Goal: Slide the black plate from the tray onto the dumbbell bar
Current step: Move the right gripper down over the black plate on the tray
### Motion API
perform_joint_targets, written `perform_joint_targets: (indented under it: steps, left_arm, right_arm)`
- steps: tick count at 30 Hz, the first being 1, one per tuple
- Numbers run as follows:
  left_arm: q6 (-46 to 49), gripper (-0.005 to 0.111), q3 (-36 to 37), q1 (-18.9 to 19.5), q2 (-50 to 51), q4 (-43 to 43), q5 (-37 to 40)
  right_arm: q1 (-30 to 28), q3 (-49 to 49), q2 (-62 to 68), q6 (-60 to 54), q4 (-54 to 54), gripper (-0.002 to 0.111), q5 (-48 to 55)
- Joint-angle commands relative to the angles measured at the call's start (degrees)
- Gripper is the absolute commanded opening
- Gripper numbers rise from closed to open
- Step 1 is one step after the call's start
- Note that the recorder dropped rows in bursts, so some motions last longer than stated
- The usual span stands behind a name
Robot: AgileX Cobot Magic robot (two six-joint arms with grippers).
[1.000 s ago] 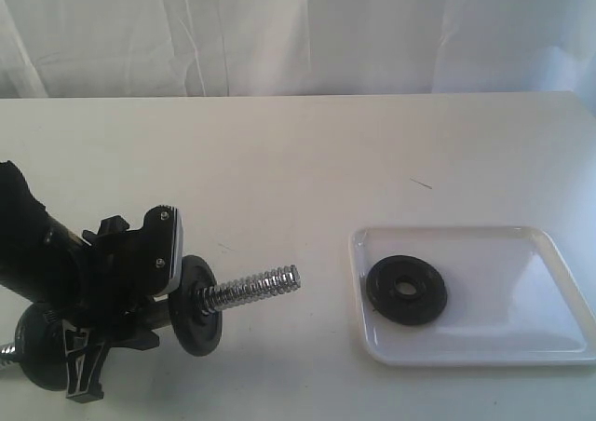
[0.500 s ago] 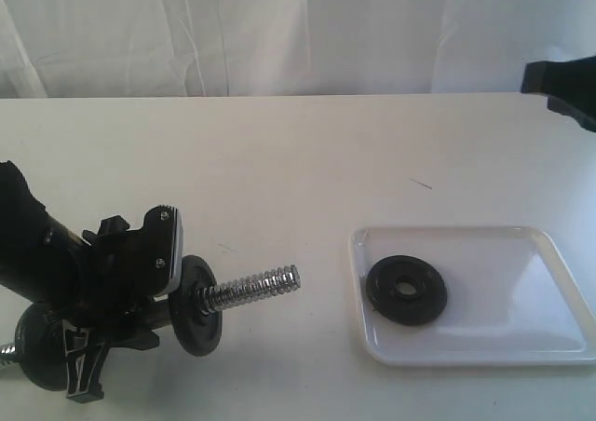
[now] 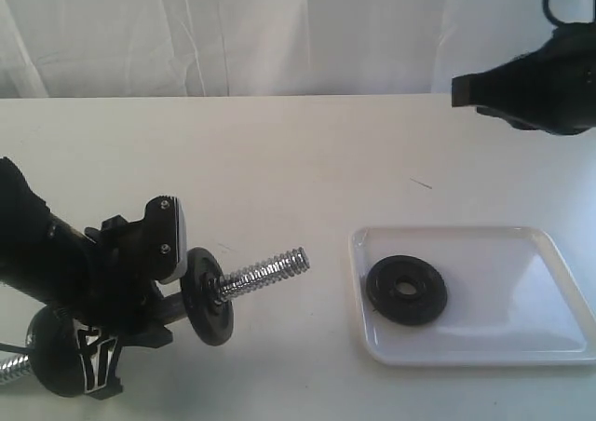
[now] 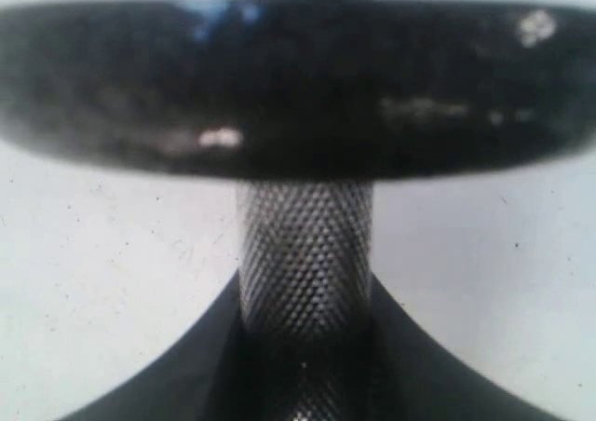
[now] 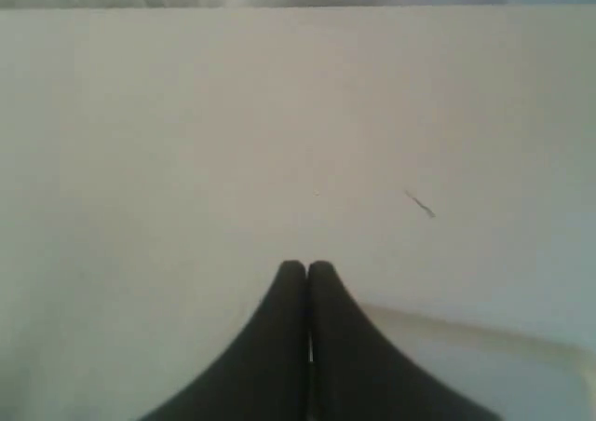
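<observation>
On the white bench the tray sits at about 4 o'clock in the exterior view. The black plate lies flat inside it, in the tray's 9 o'clock half and clear of the rim, with its central hole facing up.

At about 8 o'clock the left gripper is clamped on the dumbbell bar. It holds the bar tilted, with the bare threaded chrome end pointing toward 2 o'clock, well apart from the tray. A black disc sits on the bar just beyond the gripper, and the thread stands free past it. A second black disc is on the other side of the gripper, toward 7 o'clock, where a short chrome tip sticks out at the frame edge.

The left wrist view shows the gripper closed around the bar's knurled middle, with the edge of a disc filling the width just beyond.

The right gripper hangs in the air at about 2 o'clock, above the bench's far side and well apart from the tray. In the right wrist view its fingertips are pressed together on nothing. A pale corner of the tray shows just beside them, and a small dark mark lies on the bench farther off.
</observation>
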Motion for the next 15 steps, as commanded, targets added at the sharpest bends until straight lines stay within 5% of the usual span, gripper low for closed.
perform_joint_targets:
  steps: [1,9,15]
  left_arm:
    - [-0.2,0.0,-1.2,-0.2,-2.5,-5.0,-1.3]
    - [-0.2,0.0,-1.2,-0.2,-2.5,-5.0,-1.3]
    - [-0.2,0.0,-1.2,-0.2,-2.5,-5.0,-1.3]
  right_arm:
    - [7.0,-2.2,1.4,-7.0,-2.3,0.0,3.1]
    - [10.9,-11.1,19.2,1.4,-11.3,0.003,19.7]
    - [12.3,-12.6,24.9,2.8,-11.9,0.049,21.6]
